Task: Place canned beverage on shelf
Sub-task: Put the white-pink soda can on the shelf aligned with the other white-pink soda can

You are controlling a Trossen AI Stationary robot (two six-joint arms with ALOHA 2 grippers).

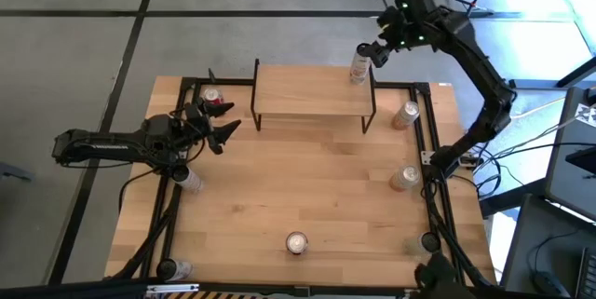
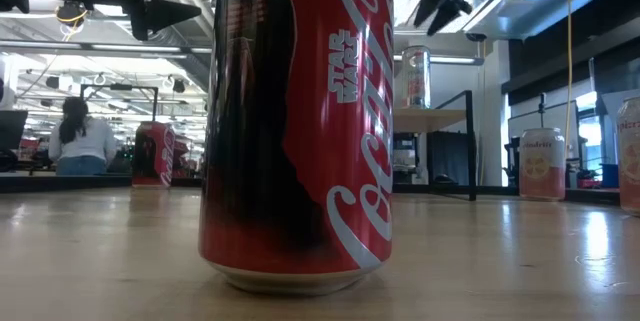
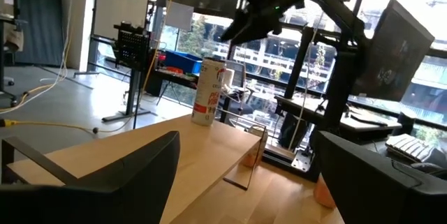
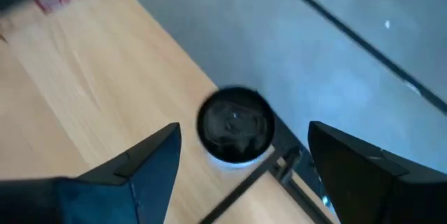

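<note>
The shelf [image 1: 312, 94] stands at the table's far middle. A white and red can [image 1: 358, 74] stands upright on its base at the shelf's far right corner; it also shows in the low view [image 2: 417, 76] and the left wrist view [image 3: 208, 91]. My right gripper [image 1: 370, 54] is open and hovers just above the can's dark top [image 4: 235, 133], one finger to each side, clear of it. My left gripper [image 1: 226, 134] is open and empty at the table's left, level with the shelf's near left leg, facing the shelf [image 3: 174, 154].
A red can [image 1: 214, 101] stands left of the shelf. Two peach cans [image 1: 407, 113] [image 1: 403, 178] stand by the right rail. A red cola can [image 1: 296, 242] stands at the near middle and fills the low view [image 2: 300, 121]. More cans [image 1: 186, 180] stand along the left rail.
</note>
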